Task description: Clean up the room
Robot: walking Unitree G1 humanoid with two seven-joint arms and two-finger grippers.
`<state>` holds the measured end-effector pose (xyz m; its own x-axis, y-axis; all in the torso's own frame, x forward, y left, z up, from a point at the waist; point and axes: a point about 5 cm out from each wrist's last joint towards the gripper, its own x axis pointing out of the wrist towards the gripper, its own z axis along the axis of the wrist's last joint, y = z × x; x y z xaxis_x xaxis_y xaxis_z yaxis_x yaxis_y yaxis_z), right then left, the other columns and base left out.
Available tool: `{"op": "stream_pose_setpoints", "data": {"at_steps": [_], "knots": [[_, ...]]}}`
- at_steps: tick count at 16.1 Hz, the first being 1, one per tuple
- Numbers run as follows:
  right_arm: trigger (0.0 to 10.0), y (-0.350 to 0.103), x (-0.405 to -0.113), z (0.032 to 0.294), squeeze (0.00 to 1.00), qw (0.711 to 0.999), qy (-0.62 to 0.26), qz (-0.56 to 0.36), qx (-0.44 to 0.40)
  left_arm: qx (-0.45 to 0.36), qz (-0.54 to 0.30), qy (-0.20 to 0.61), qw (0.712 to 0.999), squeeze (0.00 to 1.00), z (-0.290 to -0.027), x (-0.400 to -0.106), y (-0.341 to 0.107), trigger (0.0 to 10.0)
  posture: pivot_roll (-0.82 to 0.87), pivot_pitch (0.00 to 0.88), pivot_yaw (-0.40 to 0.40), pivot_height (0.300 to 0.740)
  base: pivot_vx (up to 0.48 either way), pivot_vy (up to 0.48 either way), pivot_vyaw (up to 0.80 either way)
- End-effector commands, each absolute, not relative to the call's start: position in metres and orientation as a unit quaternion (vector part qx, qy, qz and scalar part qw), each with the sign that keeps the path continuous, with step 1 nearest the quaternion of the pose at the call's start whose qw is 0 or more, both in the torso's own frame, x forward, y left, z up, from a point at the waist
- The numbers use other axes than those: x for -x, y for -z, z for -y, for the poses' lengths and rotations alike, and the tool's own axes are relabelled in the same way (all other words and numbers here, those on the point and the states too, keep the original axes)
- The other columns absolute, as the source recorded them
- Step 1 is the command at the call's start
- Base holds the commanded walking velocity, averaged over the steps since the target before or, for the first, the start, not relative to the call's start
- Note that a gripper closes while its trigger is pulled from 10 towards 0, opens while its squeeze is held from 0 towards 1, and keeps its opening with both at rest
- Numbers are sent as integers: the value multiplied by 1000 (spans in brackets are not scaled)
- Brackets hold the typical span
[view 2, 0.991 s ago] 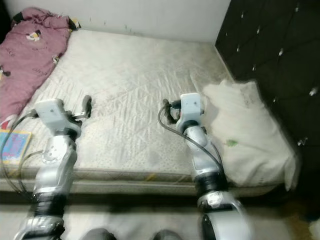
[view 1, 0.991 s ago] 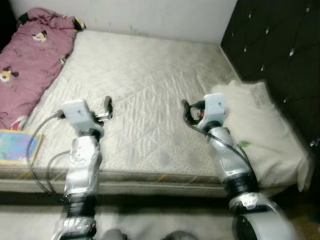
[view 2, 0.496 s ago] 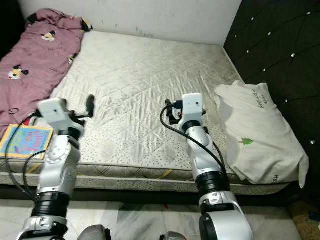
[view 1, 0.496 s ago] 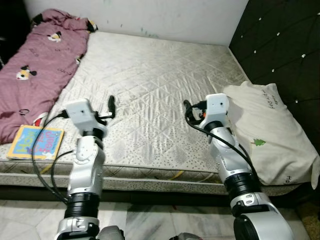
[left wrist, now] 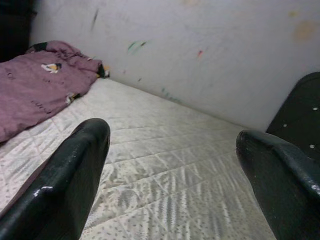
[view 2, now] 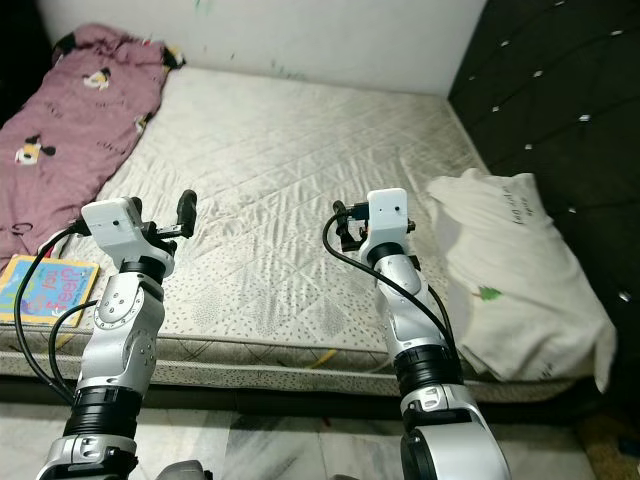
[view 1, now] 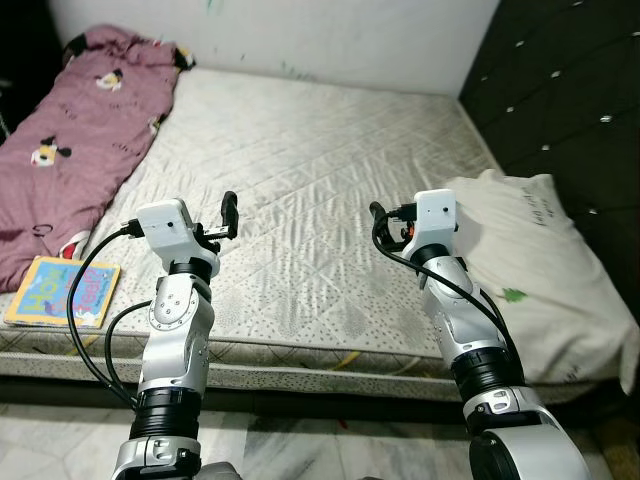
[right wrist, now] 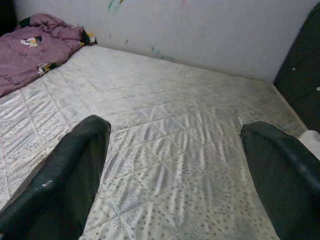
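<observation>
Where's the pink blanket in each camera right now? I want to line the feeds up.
Left eye view: pink blanket along the mattress's left edge, up to the far corner.
Right eye view: same place, upper left.
Left wrist view: the blanket beyond the end effector's finger.
Right wrist view: its bunched far end by the wall.
Shared landmark: the white wall behind the bed.

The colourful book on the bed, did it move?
No. The book lies at the mattress corner beside the pink blanket, as before; the camera shifted.
</observation>
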<state>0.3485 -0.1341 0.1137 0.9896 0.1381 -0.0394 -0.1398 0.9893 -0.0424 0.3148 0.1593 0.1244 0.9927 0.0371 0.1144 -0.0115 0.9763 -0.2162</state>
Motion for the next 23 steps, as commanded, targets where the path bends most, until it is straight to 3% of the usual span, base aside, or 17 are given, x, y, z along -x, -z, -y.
{"op": "stream_pose_setpoints", "data": {"at_steps": [1,9,14,23], "knots": [[10000,-116,-350,139,0,998,-60,-16,19,109,66,-7,992,0,-158,-315,-128,10000,38,0,-91,740,375,0,0],[10000,-116,-350,140,0,998,-59,-15,19,107,61,-12,992,0,-159,-315,-127,10000,41,0,-90,740,300,0,0],[10000,-114,-349,140,0,998,-59,-18,19,117,46,-20,992,0,-158,-318,-123,10000,43,0,-88,740,0,0,0],[10000,-114,-349,138,0,998,-63,-19,19,120,40,-23,992,0,-158,-317,-121,10000,42,0,-87,740,0,471,0]]}}
